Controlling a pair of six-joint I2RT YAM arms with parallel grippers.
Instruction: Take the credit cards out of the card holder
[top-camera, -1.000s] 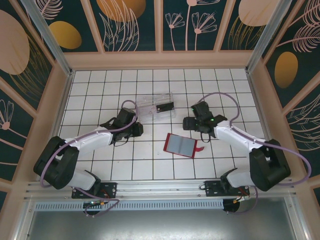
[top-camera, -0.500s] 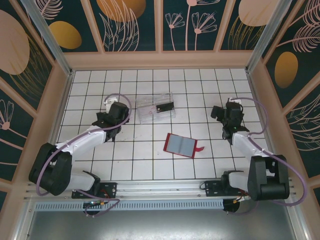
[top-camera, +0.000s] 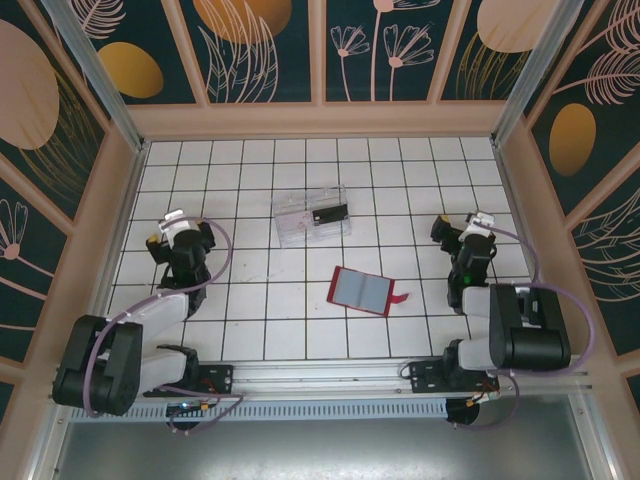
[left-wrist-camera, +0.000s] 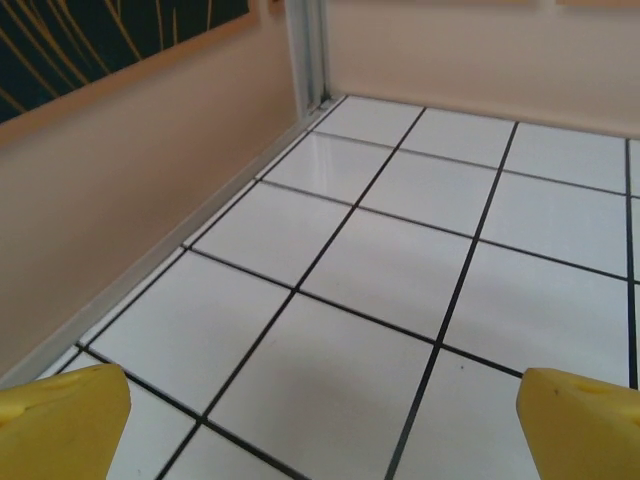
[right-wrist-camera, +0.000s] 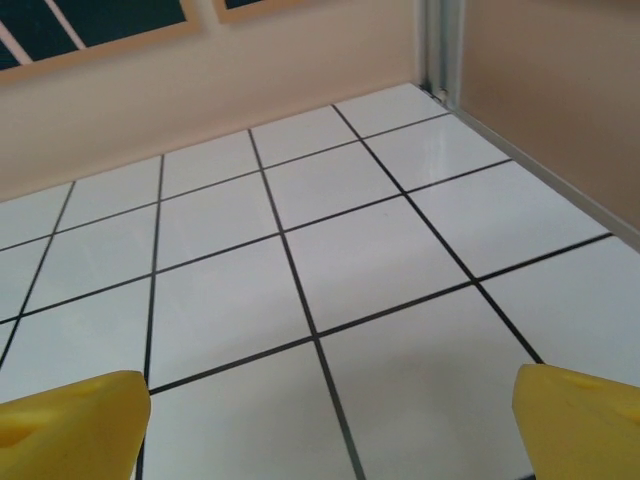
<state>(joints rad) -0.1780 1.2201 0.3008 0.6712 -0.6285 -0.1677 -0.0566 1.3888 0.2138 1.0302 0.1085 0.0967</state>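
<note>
The yellow fingers (left-wrist-camera: 62, 420) of the left gripper (top-camera: 172, 234) are seen spread wide over bare white tile, with nothing between them. The fingers (right-wrist-camera: 70, 418) of the right gripper (top-camera: 466, 236) are likewise held far apart and empty. Both grippers are placed near the side walls, well apart from the work.

The card holder (top-camera: 360, 290) is laid open like a book near the middle of the tiled floor (top-camera: 250, 330), grey-blue inside up, with its red tab (top-camera: 400, 297) pointing right. 1 dark credit card (top-camera: 328, 212) is seen in the clear tray (top-camera: 300, 205) farther back. Whether more cards sit in the holder's pockets cannot be told from above.

Any such card is judged to be light, thin, stiff and slick, and it is expected to lie flush in a tight pocket. It is best taken by its exposed edge, pinched across the 2 flat faces and drawn out along the pocket's line. The holder itself is judged light and floppy at the fold. It is therefore likely to be dragged over the glossy tile unless the opposite panel is pinned by the other gripper.
</note>
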